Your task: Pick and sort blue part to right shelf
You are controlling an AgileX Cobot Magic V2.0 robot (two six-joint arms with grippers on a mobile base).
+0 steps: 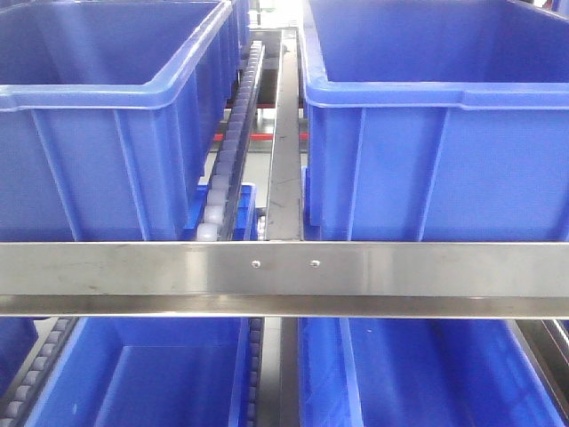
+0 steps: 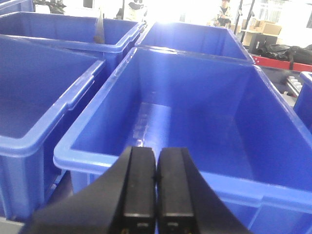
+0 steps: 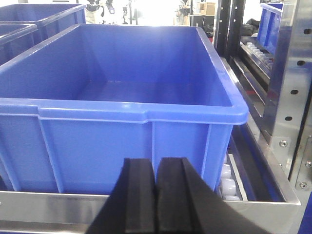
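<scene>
The blue part is out of view in every frame. The right shelf [image 1: 284,267] fills the front view: a steel front rail with two screws, white roller tracks [image 1: 227,151] and large blue bins. My left gripper [image 2: 156,163] is shut with nothing between its black fingers, hovering just before the rim of an empty blue bin [image 2: 146,168]. My right gripper [image 3: 156,173] is also shut and empty, level with the front wall of another empty blue bin [image 3: 122,141], above the steel rail [image 3: 53,207].
Two blue bins [image 1: 107,116] [image 1: 444,124] sit on the upper level, with more bins [image 1: 160,374] below the rail. Steel uprights [image 3: 287,87] stand right of the right gripper. More bins [image 2: 44,97] lie left of the left gripper. People and boxes stand far behind.
</scene>
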